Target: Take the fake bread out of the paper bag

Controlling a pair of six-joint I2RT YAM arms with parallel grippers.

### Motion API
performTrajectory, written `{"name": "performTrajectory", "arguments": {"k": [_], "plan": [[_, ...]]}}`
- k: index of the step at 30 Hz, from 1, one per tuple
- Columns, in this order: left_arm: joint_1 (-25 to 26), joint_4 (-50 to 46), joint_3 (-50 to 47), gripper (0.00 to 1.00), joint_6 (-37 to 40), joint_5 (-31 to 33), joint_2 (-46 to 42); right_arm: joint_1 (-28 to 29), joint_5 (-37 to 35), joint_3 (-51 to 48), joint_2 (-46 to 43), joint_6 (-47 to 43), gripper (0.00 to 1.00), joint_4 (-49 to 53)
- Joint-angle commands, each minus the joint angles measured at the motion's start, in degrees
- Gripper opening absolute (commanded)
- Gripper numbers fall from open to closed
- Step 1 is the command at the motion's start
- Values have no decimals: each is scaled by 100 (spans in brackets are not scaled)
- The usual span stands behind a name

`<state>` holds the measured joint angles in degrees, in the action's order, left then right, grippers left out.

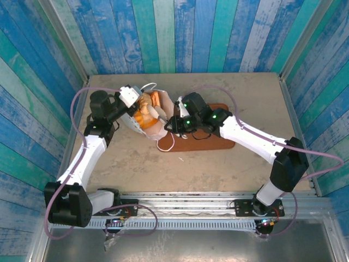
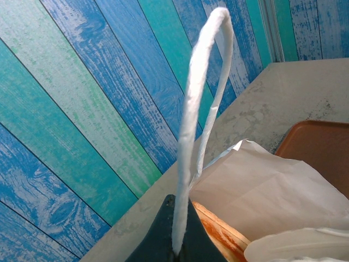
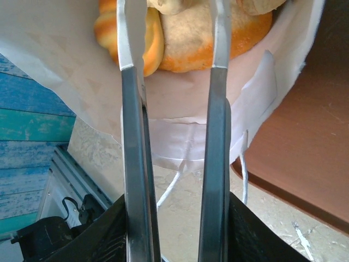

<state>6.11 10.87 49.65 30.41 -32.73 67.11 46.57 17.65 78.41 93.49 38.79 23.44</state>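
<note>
2 fingers [image 3: 218, 136] flank bread [image 3: 188, 46] at bag [image 3: 54, 65] rim.

We see a flat reddish-brown tray [image 1: 217, 143] lying on the beige table [image 1: 218, 169], right of centre. Blue and teal plank walls [image 1: 180, 33] rise on the far, left and right sides.

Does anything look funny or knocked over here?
Yes. The paper bag is tipped on its side, not standing, and its mouth gapes with the fake bread showing inside. The left fingers pinch one cord handle.
</note>
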Motion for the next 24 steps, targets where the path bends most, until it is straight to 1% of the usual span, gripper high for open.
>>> {"name": "performTrajectory", "arguments": {"k": [1, 16, 24], "plan": [[22, -15, 8, 0, 88, -67, -113, -20, 167, 252, 113, 24, 44, -210], [22, -13, 17, 0, 66, -79, -51, -8, 338, 633, 457, -20, 47, -164], [22, 5, 38, 0, 22, -119, -39, -7, 165, 680, 522, -20, 49, -7]]}}
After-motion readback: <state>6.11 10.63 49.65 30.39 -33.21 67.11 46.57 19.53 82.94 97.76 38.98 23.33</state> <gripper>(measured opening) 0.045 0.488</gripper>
